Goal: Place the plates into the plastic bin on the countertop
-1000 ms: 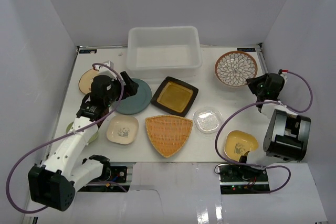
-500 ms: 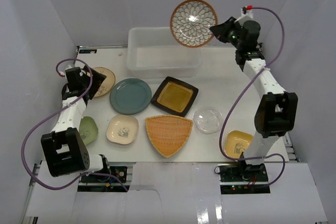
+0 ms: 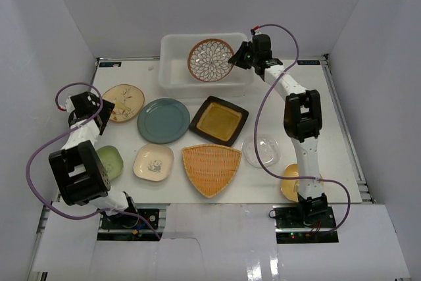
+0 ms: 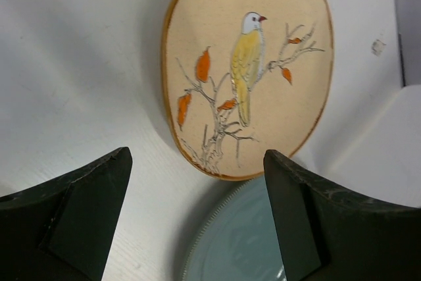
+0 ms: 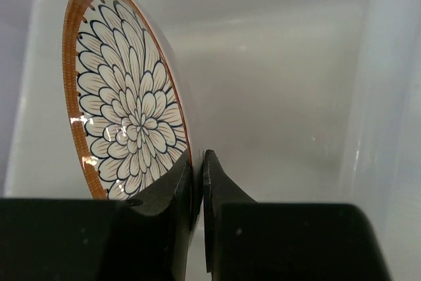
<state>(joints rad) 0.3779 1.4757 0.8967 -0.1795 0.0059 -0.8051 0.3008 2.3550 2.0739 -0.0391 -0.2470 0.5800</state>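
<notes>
My right gripper [image 3: 238, 59] is shut on the rim of the brown-white petal plate [image 3: 210, 60] and holds it on edge inside the plastic bin [image 3: 172, 83]. The right wrist view shows the plate [image 5: 125, 123] pinched between the fingers [image 5: 197, 182], with the bin's wall [image 5: 283, 90] behind. My left gripper [image 3: 99, 106] is open and empty at the left edge of the tan floral plate [image 3: 123, 102]. In the left wrist view its gripper [image 4: 197, 162] frames the tan plate [image 4: 250, 64] and the teal plate's rim [image 4: 243, 241].
On the countertop [image 3: 342, 136] lie the teal plate [image 3: 163, 120], black-amber square plate [image 3: 218, 121], orange woven fan [image 3: 211, 167], clear glass plate [image 3: 261, 150], cream plate [image 3: 153, 162], green plate [image 3: 109, 161] and yellow plate [image 3: 294, 181]. White walls enclose it.
The right arm has brought the petal plate down from above the bin into it. The left gripper has shifted left and nearer, to the tan plate's left edge.
</notes>
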